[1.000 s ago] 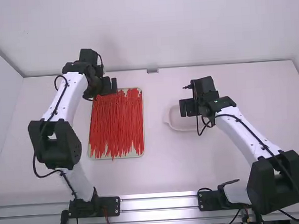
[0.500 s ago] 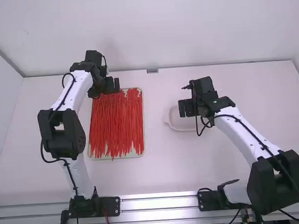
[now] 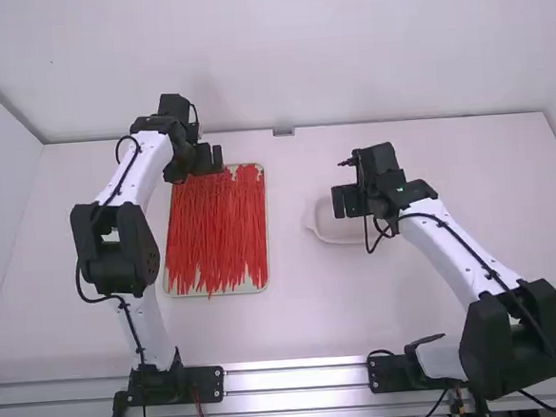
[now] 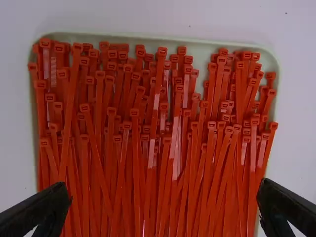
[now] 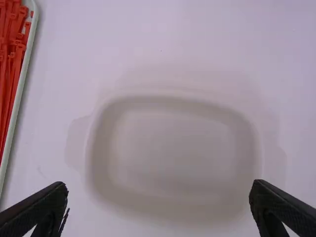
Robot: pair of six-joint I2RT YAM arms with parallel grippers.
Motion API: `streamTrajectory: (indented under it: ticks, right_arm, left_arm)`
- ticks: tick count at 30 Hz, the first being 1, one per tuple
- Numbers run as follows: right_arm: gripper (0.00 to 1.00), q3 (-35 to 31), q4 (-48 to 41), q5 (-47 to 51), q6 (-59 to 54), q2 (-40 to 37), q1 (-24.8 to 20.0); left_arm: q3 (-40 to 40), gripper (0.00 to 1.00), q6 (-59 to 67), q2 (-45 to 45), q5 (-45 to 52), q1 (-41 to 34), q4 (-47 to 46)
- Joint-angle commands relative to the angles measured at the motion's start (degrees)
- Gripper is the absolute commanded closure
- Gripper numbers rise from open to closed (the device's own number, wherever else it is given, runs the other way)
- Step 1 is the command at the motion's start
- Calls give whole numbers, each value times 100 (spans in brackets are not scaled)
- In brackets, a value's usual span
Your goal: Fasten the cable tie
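Both tools are spread wide and empty: the left tool [image 3: 201, 162] hovers over the far end of the tray [image 4: 197, 45] heaped with red cable ties [image 4: 148, 138], probably to pick one, and the right tool [image 3: 350, 203] hovers above the white dish [image 5: 173, 153], probably the drop-off.

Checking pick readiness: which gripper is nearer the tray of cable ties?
Left. The left gripper hangs open over the tray, at its far end; the right gripper is over the white dish.
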Motion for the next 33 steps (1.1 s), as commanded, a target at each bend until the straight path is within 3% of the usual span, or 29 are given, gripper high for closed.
streamTrajectory:
  ticks: [1,13,33]
  right_arm:
    - [2,195,-2,9,7,55,22]
    - [2,192,-2,7,4,55,22]
    - [2,192,11,2,9,55,39]
  left_arm:
    - [131,1,70,68,-24,-31,-22]
    - [-44,1,68,68,-26,-33,101]
    - [-1093,1,-37,162,-20,-37,999]
